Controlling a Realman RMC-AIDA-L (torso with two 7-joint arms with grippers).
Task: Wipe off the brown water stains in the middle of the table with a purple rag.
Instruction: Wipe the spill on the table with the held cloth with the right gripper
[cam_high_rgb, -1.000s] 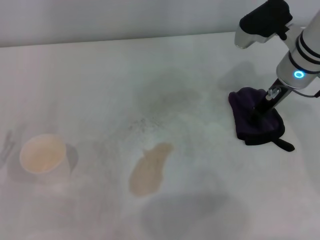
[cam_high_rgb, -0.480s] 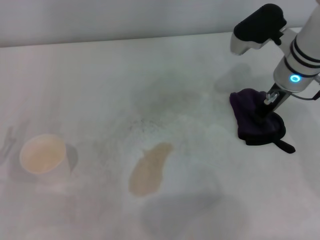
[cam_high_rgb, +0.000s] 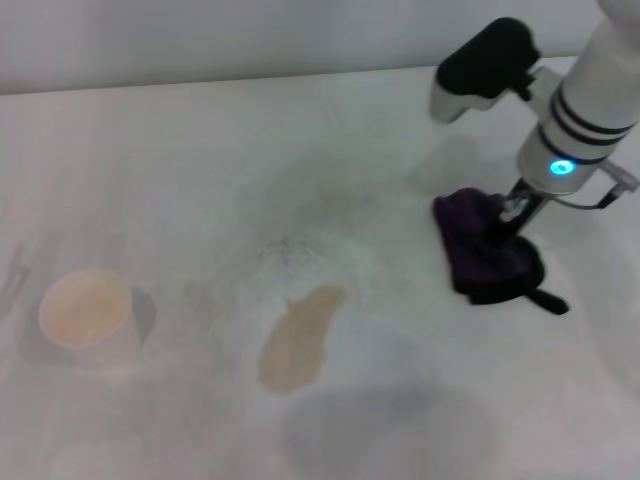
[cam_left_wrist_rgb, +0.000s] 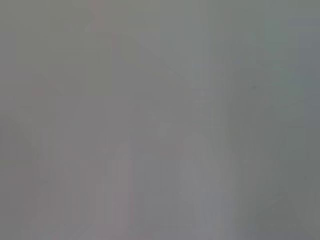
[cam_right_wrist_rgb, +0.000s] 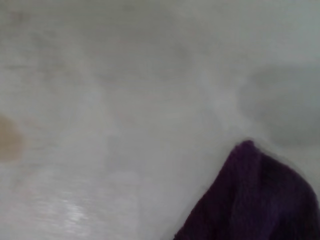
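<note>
One broad, flat white table (cam_high_rgb: 180, 150) with faint grey smears fills nearly the whole head view, and everything else is placed here by the brown water stains (cam_high_rgb: 300, 338), a single light tan, elongated blotch of liquid lying near the table's middle. Right of that blotch and a little farther from the robot, the white right arm with its glowing blue ring reaches down to the right gripper (cam_high_rgb: 497, 238), whose dark fingers are buried in the cloth; they look clenched on it, pinning or holding it against the tabletop. Under them sits the purple rag (cam_high_rgb: 478, 258), a small dark purple bunchy cloth with black edging and a short black tab trailing on the side away from the blotch. It is well apart from the blotch, with bare table between. Left of the blotch, about as far again, stands a white paper cup (cam_high_rgb: 88, 318) with a pale tan inside. The right wrist view shows a corner of the rag and a sliver of tan at the frame edge. The left wrist view shows only featureless grey, and the left arm is nowhere in sight. By my reading the rag is secured but the wiping is not yet begun: the blotch looks whole and unsmeared, so carrying the rag across and rubbing it out remains.
</note>
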